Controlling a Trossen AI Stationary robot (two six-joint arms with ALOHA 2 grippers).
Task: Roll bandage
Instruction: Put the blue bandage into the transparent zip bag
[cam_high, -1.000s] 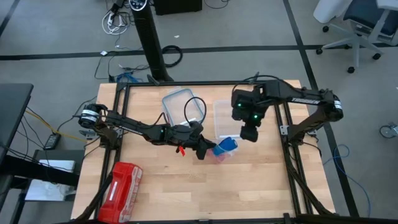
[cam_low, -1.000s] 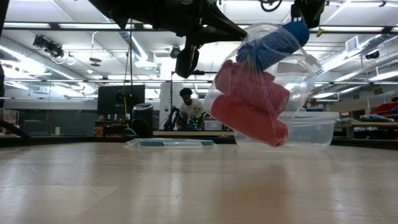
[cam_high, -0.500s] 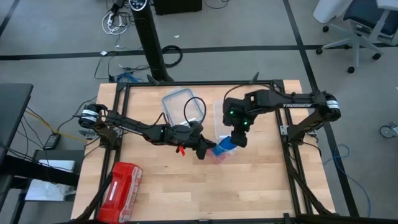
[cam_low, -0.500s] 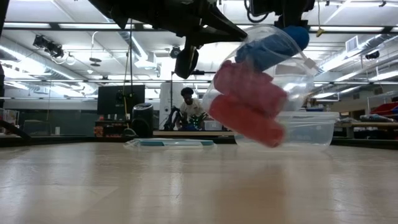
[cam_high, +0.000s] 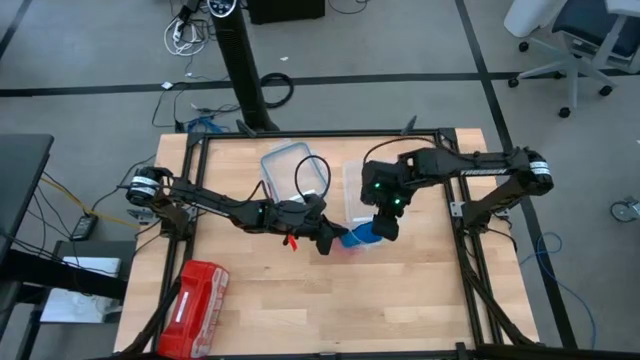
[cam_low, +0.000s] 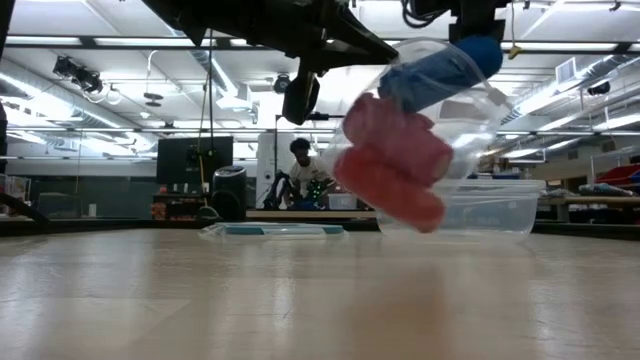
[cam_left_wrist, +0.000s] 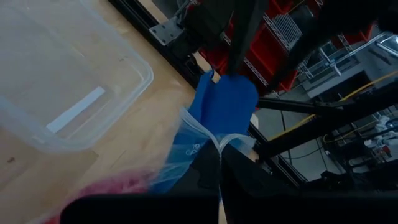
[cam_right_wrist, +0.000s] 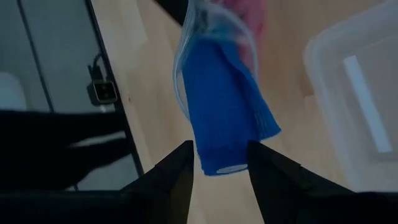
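Right tool (cam_right_wrist: 219, 163) open, straddling bandage (cam_right_wrist: 227, 115) end; left tool (cam_left_wrist: 214, 177) pinches bag (cam_low: 470, 120) rim

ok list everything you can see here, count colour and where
bandage: one, bright blue roll, sticking out of the bag mouth, held above the table centre
plastic bag: one, clear, lifted off the table, hanging from the left gripper
pink-red rolls: two or so, inside the bag under the bandage
container: one, clear plastic, table centre, towards the back
lid: one, clear, beside the container
red pack: one, red, front left corner of the table
table: one, light wood
person: one, far back in the room, low view
left gripper: shut on the bag's edge
right gripper: open, fingers either side of the bandage end
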